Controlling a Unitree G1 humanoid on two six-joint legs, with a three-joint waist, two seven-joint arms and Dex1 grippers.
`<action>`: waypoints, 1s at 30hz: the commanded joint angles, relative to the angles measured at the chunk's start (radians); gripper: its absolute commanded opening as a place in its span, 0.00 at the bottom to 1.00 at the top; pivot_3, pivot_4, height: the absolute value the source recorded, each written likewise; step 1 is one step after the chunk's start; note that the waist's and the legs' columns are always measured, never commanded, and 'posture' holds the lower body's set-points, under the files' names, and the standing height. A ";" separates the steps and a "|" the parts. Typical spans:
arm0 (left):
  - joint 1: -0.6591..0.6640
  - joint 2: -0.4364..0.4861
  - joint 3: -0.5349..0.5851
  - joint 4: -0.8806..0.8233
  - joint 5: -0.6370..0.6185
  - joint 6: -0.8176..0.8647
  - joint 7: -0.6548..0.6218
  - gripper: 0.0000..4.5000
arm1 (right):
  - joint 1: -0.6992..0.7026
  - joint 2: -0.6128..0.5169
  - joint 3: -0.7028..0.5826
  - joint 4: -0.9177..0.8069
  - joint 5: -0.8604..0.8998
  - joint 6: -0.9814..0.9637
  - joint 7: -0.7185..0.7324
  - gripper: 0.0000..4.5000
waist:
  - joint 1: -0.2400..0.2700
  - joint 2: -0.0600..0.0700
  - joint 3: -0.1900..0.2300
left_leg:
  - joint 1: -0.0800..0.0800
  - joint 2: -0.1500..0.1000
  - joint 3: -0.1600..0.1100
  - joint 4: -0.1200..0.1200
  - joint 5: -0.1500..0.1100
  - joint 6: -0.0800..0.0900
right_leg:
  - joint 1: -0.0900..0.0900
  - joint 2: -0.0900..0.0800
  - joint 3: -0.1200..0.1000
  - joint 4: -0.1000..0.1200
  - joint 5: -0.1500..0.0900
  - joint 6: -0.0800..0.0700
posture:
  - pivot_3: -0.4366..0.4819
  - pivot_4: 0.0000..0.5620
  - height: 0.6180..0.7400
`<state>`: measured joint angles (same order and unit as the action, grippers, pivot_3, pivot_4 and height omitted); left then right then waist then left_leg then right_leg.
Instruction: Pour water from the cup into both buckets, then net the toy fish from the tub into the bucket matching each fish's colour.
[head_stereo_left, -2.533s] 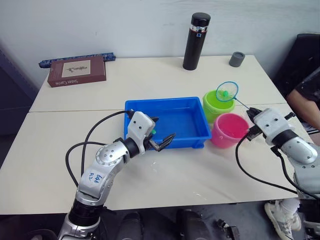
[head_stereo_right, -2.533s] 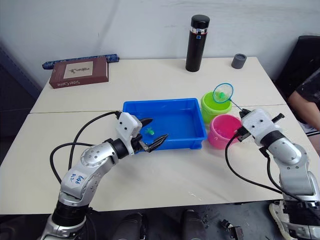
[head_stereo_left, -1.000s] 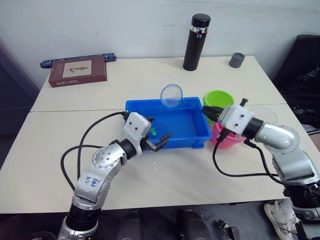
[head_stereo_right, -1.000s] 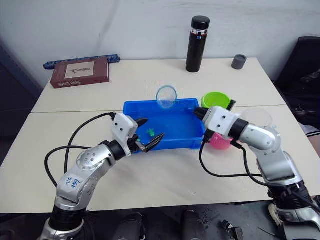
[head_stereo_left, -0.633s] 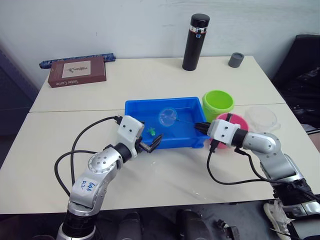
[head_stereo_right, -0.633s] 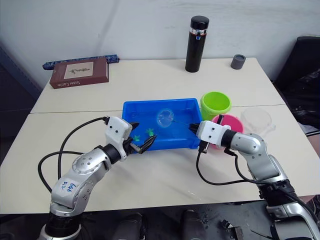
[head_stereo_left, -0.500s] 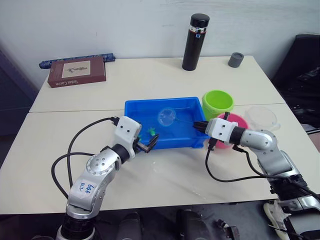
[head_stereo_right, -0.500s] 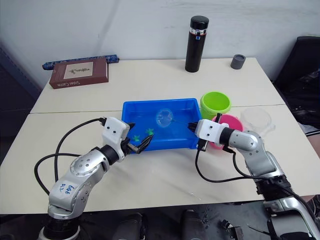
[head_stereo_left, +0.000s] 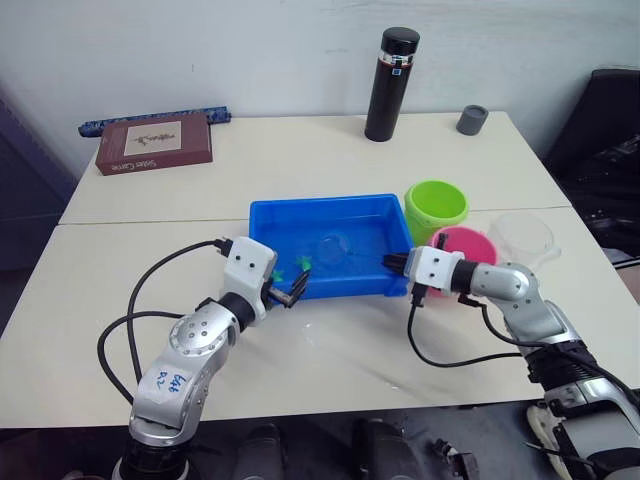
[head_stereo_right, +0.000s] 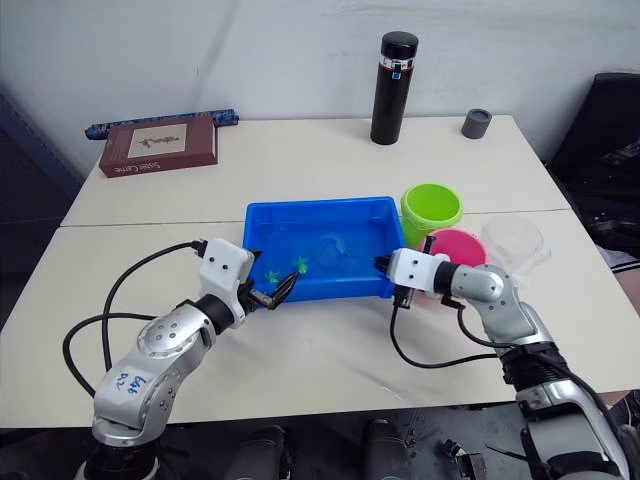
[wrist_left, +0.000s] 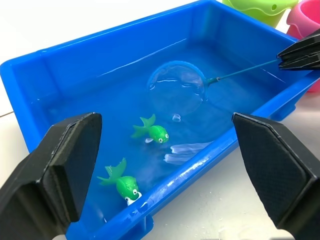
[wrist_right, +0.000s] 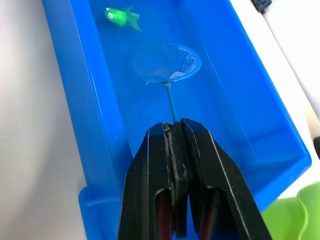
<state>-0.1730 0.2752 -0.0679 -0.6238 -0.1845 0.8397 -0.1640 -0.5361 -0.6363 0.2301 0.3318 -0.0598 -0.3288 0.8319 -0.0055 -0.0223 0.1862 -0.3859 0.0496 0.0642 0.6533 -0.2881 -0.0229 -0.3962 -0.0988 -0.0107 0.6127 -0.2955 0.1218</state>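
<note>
Left gripper (head_stereo_left: 292, 290): fingers spread wide apart, nothing between them, forearm angled forward and inward. Right gripper (wrist_right: 176, 131): fingers pressed together, a thin stick clamped between the tips, forearm reaching inward, wrist level.

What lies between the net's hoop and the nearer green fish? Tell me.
Just open water over the tub floor: in the left wrist view, the net hoop and the nearer green fish sit apart with nothing between them.
</note>
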 joint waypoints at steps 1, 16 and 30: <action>0.001 -0.006 -0.001 -0.054 0.006 -0.006 0.007 1.00 | 0.013 0.019 0.009 -0.048 0.015 0.002 0.036 0.00 | 0.000 0.000 0.000 | 0.000 0.000 0.000 0.000 0.000 0.000 | 0.000 0.000 0.000 0.000 0.000 0.000 | 0.48 0.27 1.00; -0.002 -0.010 0.000 -0.053 0.005 -0.009 0.008 1.00 | 0.060 0.068 0.003 -0.198 0.067 0.169 0.098 0.00 | 0.000 0.000 0.000 | 0.000 0.000 0.000 0.000 0.000 0.000 | 0.000 0.000 0.000 0.000 0.000 0.000 | 0.48 0.27 1.00; -0.003 -0.015 -0.004 -0.046 0.008 -0.015 0.007 1.00 | 0.053 0.087 0.011 -0.190 0.042 0.222 0.096 0.00 | 0.000 0.000 0.000 | 0.000 0.000 0.000 0.000 0.000 0.000 | 0.000 0.000 0.000 0.000 0.000 0.000 | 0.48 0.27 1.00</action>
<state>-0.1730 0.2625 -0.0696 -0.6243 -0.1842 0.8388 -0.1622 -0.4851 -0.5488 0.2317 0.1313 -0.0074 -0.1092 0.9249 -0.0054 -0.0222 0.1862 -0.3856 0.0498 0.0639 0.6531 -0.2882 -0.0230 -0.3962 -0.0990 -0.0110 0.6131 -0.2956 0.1214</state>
